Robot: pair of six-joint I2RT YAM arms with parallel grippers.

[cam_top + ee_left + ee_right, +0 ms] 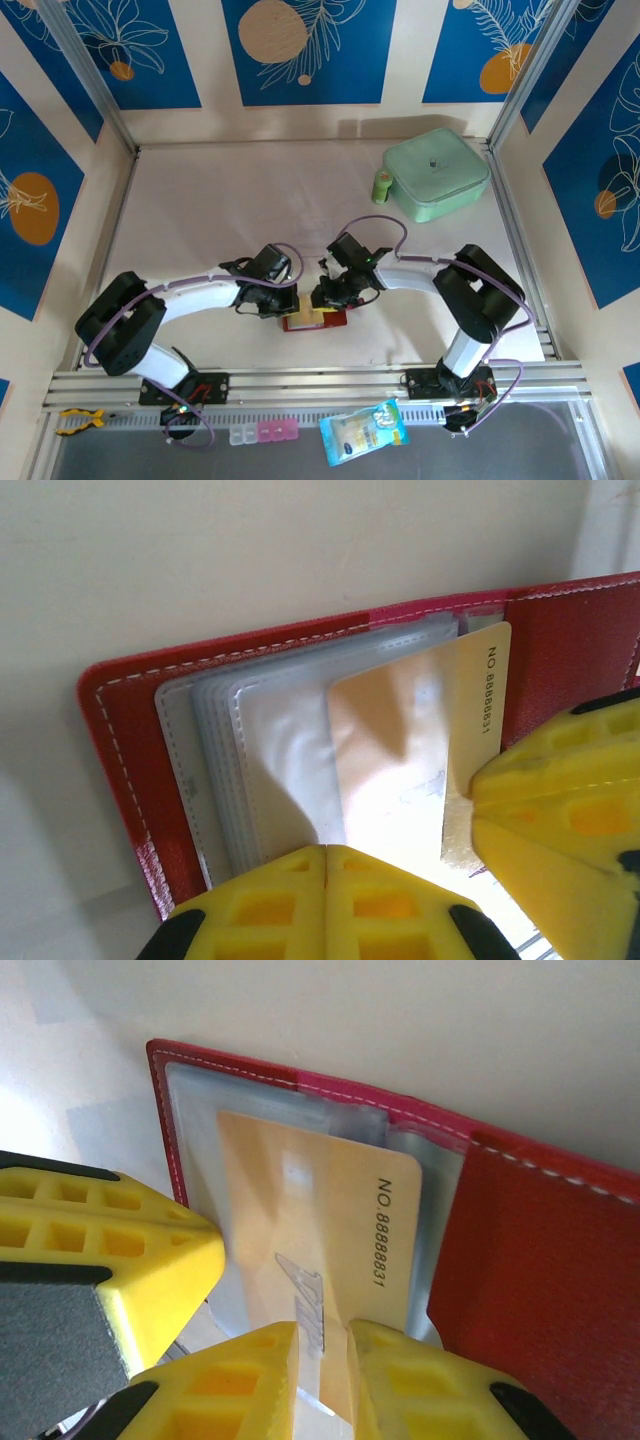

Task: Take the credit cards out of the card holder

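Observation:
The red card holder (313, 320) lies open near the table's front edge, its greyish clear pockets (250, 750) facing up. A tan credit card (320, 1220) printed with a number sticks partway out of a pocket. My right gripper (322, 1345) is slightly open over the card's near edge, which sits in the narrow gap between its yellow fingers. My left gripper (327, 855) is shut, fingertips pressed together over the clear pockets just left of the card (420, 750). From above, both grippers (285, 303) (325, 297) meet over the holder (120, 760).
A mint-green square case (436, 175) and a small green bottle (382, 185) stand at the back right. A blue packet (365, 430) and small pill boxes (263, 432) lie on the front rail. Metal frame posts border both sides.

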